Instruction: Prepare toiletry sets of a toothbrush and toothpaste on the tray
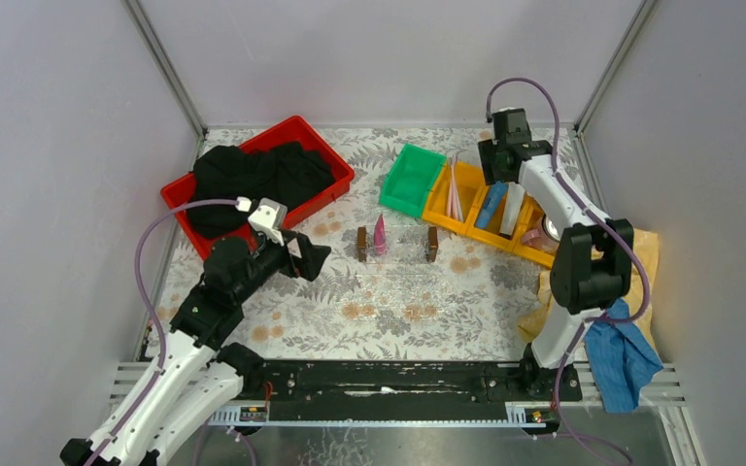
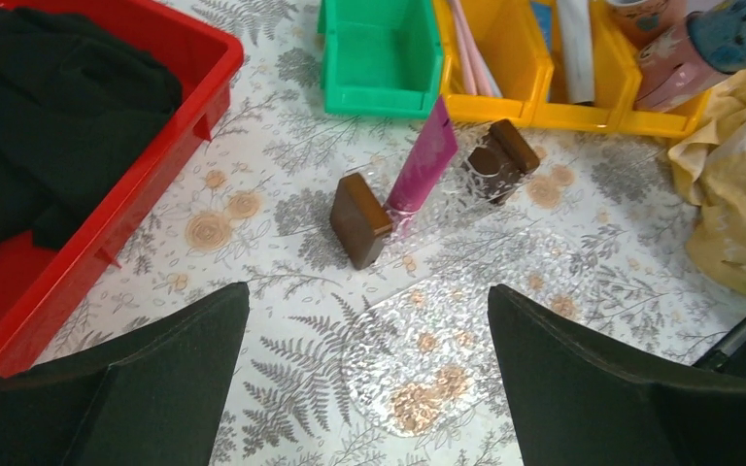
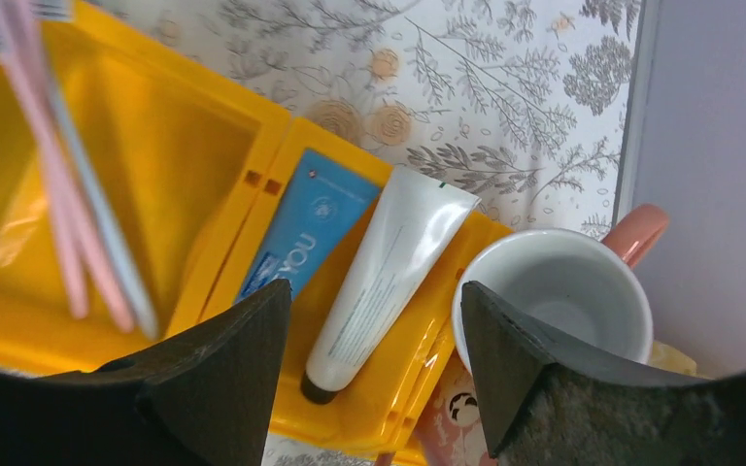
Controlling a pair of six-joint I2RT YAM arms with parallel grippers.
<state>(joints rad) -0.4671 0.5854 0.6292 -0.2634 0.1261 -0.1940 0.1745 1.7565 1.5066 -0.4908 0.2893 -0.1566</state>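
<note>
A magenta toothpaste tube (image 1: 380,234) (image 2: 423,160) stands on the clear glass tray (image 1: 398,260) (image 2: 466,320), between its two brown end blocks. My left gripper (image 1: 313,258) (image 2: 369,301) is open and empty, hovering just left of the tray. My right gripper (image 1: 503,167) (image 3: 374,296) is open and empty above the yellow bins (image 3: 427,379). Below it lie a white tube (image 3: 389,267) and a blue tube (image 3: 303,233) in one compartment. Pale pink toothbrushes (image 3: 68,194) lean in the compartment beside it. A pale pink mug (image 3: 554,291) sits right of the tubes.
A red bin (image 1: 321,136) holding black cloth stands at the back left. A green bin (image 1: 413,180) stands left of the yellow ones. More mugs (image 2: 680,58) lie at the yellow bins' right end. Yellow and blue cloths (image 1: 622,354) lie by the right arm's base.
</note>
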